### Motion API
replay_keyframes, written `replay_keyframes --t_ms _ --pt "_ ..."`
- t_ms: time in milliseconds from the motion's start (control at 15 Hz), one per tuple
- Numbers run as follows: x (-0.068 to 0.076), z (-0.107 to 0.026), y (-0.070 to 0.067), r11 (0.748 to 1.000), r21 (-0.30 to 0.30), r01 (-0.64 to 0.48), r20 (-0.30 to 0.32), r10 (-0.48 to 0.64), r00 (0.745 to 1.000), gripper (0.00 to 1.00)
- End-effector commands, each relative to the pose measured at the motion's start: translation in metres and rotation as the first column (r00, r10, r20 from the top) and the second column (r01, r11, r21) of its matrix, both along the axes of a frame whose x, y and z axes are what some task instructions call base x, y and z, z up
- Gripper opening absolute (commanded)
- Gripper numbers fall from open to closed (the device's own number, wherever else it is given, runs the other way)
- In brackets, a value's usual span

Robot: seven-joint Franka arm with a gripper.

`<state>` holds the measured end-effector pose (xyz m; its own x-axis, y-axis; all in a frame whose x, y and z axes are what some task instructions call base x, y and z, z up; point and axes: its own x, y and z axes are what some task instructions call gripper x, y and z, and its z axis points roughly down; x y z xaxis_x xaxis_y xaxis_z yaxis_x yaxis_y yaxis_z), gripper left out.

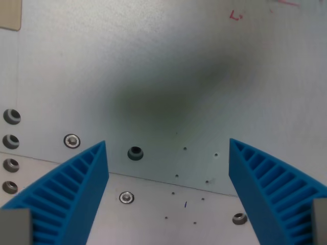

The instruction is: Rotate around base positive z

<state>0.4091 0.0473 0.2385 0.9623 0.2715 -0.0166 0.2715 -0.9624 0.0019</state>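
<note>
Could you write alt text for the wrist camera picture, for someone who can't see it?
Two blue ribbed gripper fingers stand wide apart with nothing between them, above a pale grey metal tabletop. The plate has screw holes, a seam, a dark soft shadow and a small red mark near the top.

Between the two blue ribbed fingers (76, 189) the gap stood wide and nothing lay in it. Below them the grey metal tabletop (168, 66) was flat and bare of loose things; only flush screws (72, 140) and small holes (135, 152) marked it, none rising into the way. A tan patch (9, 15) sat at the wrist view's top left corner, well apart.
</note>
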Motion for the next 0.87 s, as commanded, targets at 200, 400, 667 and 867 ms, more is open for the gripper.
replay_keyframes --t_ms 200,400,667,867 --pt "0.0007 0.0027 -0.0004 0.983 -0.003 -0.184 0.008 0.184 0.983 1.0" --pt "0.0007 0.0027 -0.0004 0.975 -0.003 -0.223 0.008 0.223 0.975 1.0" --pt "0.0007 0.0027 -0.0004 0.962 -0.003 -0.275 0.008 0.275 0.962 1.0" --pt "0.0007 0.0027 -0.0004 0.95 -0.004 -0.313 0.007 0.313 0.95 1.0"
